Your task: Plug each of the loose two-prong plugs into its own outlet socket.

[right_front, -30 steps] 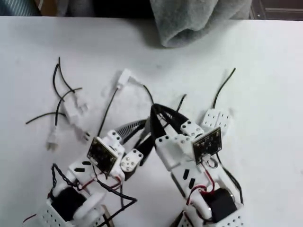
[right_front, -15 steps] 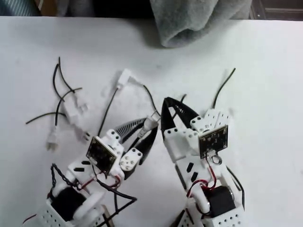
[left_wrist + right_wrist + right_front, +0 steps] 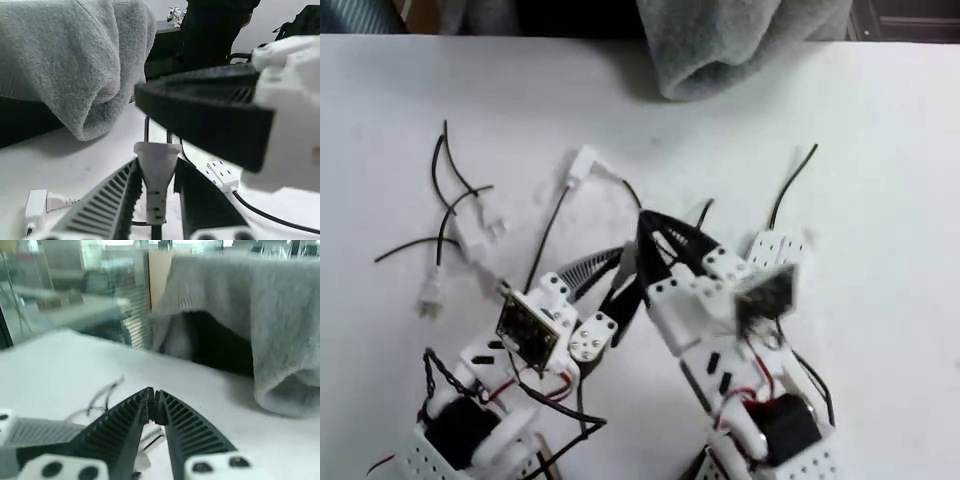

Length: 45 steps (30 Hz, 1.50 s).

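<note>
My left gripper (image 3: 157, 169) is shut on a white two-prong plug (image 3: 156, 152), held upright with its black cord hanging below. In the high view the left gripper (image 3: 618, 268) sits mid-table, right beside my right gripper (image 3: 646, 228), whose black fingers (image 3: 200, 115) cross close over the plug. The right gripper (image 3: 154, 393) is shut, its ribbed fingers pressed together with nothing seen between them. A white outlet socket block (image 3: 778, 250) lies just right of the right arm, also seen as outlet socket block (image 3: 222, 175). Loose white plugs (image 3: 480, 233) on black cords lie at the left.
A grey cloth (image 3: 720, 50) hangs over the table's far edge. A white adapter (image 3: 582, 165) with a cord lies behind the grippers. Two more plugs (image 3: 428, 298) lie near the left arm. Black cords (image 3: 790, 185) trail from the socket block.
The right gripper swung right toward the socket block, then came back left over the left gripper's plug. The left arm shifted slightly left, still holding the plug.
</note>
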{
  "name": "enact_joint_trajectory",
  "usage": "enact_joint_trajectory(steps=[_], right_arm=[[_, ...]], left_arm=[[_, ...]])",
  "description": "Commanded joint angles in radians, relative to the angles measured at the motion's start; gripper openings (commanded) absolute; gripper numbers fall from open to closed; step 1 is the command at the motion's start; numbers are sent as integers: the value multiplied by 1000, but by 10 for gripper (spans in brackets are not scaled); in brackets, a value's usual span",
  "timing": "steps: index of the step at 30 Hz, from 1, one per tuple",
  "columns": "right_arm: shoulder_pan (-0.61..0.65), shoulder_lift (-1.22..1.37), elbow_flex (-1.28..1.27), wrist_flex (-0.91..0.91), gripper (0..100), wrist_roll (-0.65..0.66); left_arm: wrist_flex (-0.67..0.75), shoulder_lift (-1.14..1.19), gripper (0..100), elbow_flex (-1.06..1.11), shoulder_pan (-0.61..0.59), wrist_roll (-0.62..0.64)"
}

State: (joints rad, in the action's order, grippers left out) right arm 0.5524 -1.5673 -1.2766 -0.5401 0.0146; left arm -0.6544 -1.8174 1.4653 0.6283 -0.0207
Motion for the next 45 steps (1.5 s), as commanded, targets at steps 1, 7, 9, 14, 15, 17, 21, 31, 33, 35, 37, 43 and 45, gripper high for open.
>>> enact_joint_trajectory(steps=[1, 7, 9, 14, 15, 17, 21, 31, 33, 35, 37, 43, 45], right_arm=[[-24, 140, -12, 10, 19, 140], [-180, 478, -9, 217, 19, 233], [-211, 596, 15, 282, 19, 235], [-257, 797, 126, 291, 19, 233], [-268, 816, 138, 291, 19, 233], [-292, 822, 149, 292, 19, 233], [-358, 771, 192, 298, 19, 236], [-180, 275, 404, -122, 19, 236], [-81, 202, 417, -166, 19, 241], [-21, 173, 408, -189, 19, 255], [-15, 180, 371, -191, 22, 328], [-186, 213, 201, -108, 20, 393], [-268, 203, 132, -22, 20, 393]], left_arm=[[18, -8, 22, -14, -8, -11], [18, -8, 22, -15, -10, -11], [18, -8, 22, -15, -8, -11], [18, -8, 22, -15, -12, -11], [18, -8, 22, -15, -13, -11], [18, -8, 22, -14, -13, -11], [21, -8, 22, -8, -13, -11], [23, -8, 23, -8, -8, -11], [21, -8, 23, -8, -7, -11], [18, -8, 23, -8, -8, -11], [18, -8, 24, -8, -13, -11], [17, -8, 122, -8, -15, -3], [17, -8, 130, -17, -15, -3]])
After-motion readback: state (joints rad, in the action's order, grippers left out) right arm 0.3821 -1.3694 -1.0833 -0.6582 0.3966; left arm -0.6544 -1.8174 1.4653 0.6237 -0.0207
